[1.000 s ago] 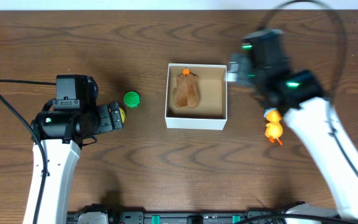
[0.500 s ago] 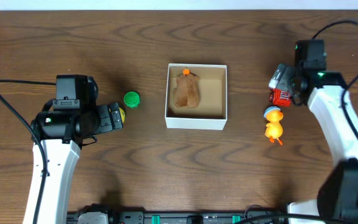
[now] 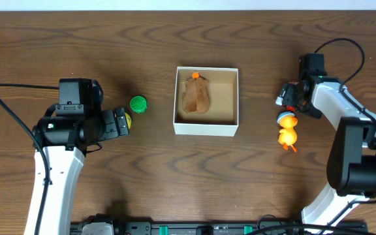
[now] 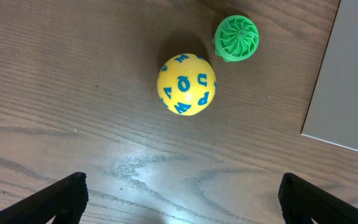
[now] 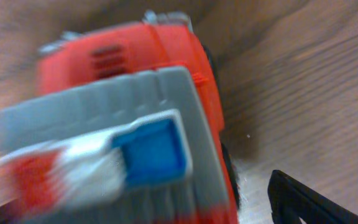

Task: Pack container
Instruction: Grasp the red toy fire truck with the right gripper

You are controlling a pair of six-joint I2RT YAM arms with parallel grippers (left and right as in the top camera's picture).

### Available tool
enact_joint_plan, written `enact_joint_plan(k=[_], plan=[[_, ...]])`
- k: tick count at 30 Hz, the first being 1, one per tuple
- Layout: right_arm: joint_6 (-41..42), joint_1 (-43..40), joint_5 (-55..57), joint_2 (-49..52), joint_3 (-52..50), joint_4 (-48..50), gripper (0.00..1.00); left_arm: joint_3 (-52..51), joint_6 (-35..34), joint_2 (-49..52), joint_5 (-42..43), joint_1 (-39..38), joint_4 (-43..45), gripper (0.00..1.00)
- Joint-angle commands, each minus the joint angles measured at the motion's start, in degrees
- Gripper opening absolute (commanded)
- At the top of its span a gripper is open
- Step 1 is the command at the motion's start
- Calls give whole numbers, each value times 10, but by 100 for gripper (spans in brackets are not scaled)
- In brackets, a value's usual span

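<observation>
The container [image 3: 205,126] is a square white box with a tan inside at the table's middle; a brown toy [image 3: 196,96] with an orange tip lies in it. My left gripper [image 3: 121,122] is open and empty, left of the box, with a yellow ball with blue letters [image 4: 187,84] and a green ribbed ball [image 4: 236,38] ahead of its fingers [image 4: 61,196]. My right gripper [image 3: 287,98] is low over a red and grey toy truck [image 5: 129,124], which fills its blurred view. One finger [image 5: 303,202] stands apart from the truck's right side; the other is hidden.
An orange and yellow duck [image 3: 286,133] with a blue top lies just below the right gripper. The green ball [image 3: 138,104] sits between the left gripper and the box. The box's white wall [image 4: 347,74] shows at the right of the left wrist view.
My right arm has swung from beside the box's right edge out to the right and dropped onto the red truck. The left arm and the balls have not moved.
</observation>
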Motion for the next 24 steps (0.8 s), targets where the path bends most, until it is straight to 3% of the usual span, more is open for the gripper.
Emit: enact_joint_plan(k=[1,8,16,24], plan=[[-3,-5,-5,6,-1,3,85,12,-1,2,-9,3,-1,98],[-3,-4,-4,5,-1,9,74,12,-1,2,-9,3,-1,98],[-4,-3,-4,-3,3,7,49,12,-1,2,-9,3,-1,98],[-16,14,-4,-71,3,-6,47,12,-1,2,-9,3,-1,98]])
